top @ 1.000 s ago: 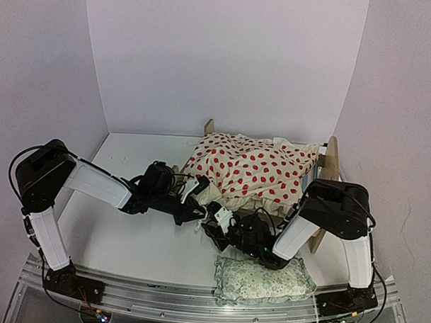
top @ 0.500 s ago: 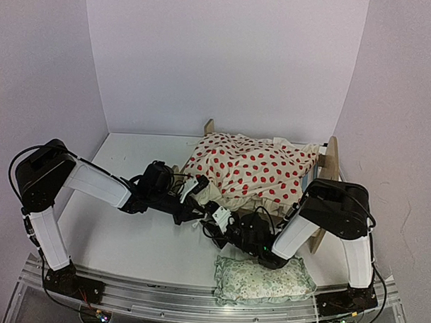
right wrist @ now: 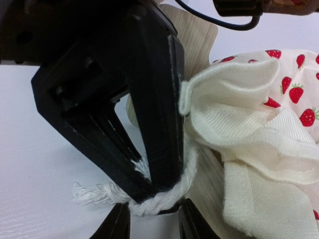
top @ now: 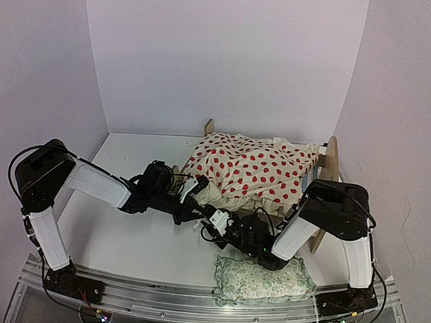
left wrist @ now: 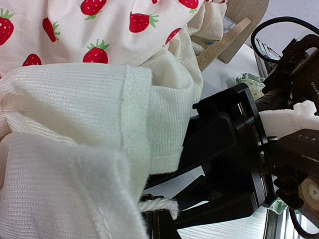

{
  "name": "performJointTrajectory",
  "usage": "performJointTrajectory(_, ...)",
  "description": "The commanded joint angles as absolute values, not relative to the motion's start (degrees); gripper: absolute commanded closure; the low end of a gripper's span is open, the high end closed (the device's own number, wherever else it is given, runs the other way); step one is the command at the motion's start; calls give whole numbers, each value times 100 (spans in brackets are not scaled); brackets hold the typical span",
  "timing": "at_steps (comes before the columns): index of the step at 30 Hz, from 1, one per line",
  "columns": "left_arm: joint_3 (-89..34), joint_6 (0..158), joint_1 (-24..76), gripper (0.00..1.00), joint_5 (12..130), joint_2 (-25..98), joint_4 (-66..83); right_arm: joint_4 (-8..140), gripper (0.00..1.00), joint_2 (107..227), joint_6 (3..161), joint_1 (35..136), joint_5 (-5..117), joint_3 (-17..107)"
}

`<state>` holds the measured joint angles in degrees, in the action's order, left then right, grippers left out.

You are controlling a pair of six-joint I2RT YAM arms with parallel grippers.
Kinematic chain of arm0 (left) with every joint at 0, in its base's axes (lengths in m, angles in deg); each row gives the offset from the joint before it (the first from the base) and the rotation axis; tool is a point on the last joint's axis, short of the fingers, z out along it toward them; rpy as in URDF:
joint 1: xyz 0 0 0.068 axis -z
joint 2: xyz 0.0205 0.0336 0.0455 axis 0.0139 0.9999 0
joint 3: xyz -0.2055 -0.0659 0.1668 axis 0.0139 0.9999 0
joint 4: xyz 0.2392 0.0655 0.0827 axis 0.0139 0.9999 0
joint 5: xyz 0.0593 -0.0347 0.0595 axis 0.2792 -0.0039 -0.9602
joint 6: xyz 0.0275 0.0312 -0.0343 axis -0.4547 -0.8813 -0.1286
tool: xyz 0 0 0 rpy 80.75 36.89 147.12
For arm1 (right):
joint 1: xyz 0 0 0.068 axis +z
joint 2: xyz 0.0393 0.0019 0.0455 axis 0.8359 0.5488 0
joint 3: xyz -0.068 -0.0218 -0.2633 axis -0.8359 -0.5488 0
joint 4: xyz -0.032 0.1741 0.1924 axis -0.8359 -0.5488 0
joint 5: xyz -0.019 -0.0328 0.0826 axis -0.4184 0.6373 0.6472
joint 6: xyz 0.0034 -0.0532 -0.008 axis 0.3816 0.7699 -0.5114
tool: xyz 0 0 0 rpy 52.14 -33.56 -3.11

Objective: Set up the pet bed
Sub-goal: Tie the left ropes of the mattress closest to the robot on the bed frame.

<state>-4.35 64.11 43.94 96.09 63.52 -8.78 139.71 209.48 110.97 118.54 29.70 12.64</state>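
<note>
The pet bed [top: 332, 162] stands at the back right, its light wood [right wrist: 195, 37] showing behind a cream strawberry-print cushion [top: 254, 168] that lies on it. From the cushion's cream edge [left wrist: 89, 99] hangs a white twisted cord [right wrist: 164, 199]. My left gripper [top: 198, 209] is shut on that cord [left wrist: 158, 205], just off the bed's near-left corner. My right gripper [right wrist: 152, 221] meets it tip to tip. Its fingers [right wrist: 115, 224] stand apart on either side of the cord and hold nothing. In the top view the right gripper [top: 213, 222] sits just below the left one.
A small green floral pillow [top: 264, 280] lies at the table's near edge, under the right arm's forearm. White walls close in the back and both sides. Bare white tabletop [top: 142, 244] lies to the left of the bed.
My right gripper has turned slightly in place, close to the left gripper's tip. The left arm, cushion and bed have stayed where they were.
</note>
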Motion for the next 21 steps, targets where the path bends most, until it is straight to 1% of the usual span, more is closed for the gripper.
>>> performJointTrajectory(1, -394, 6378, 4362, 100, 9745, 6012, -909, 14215, 65, 20754, 11467, 11900, 2712, 1210)
performJointTrajectory(10, -421, 6380, 4358, 100, 9799, 6013, -849, 14198, 64, 20679, 11678, 11896, 2774, 1257)
performJointTrajectory(21, -475, 6394, 4359, 100, 9852, 6038, -808, 14199, 67, 20645, 12090, 11899, 2691, 1472)
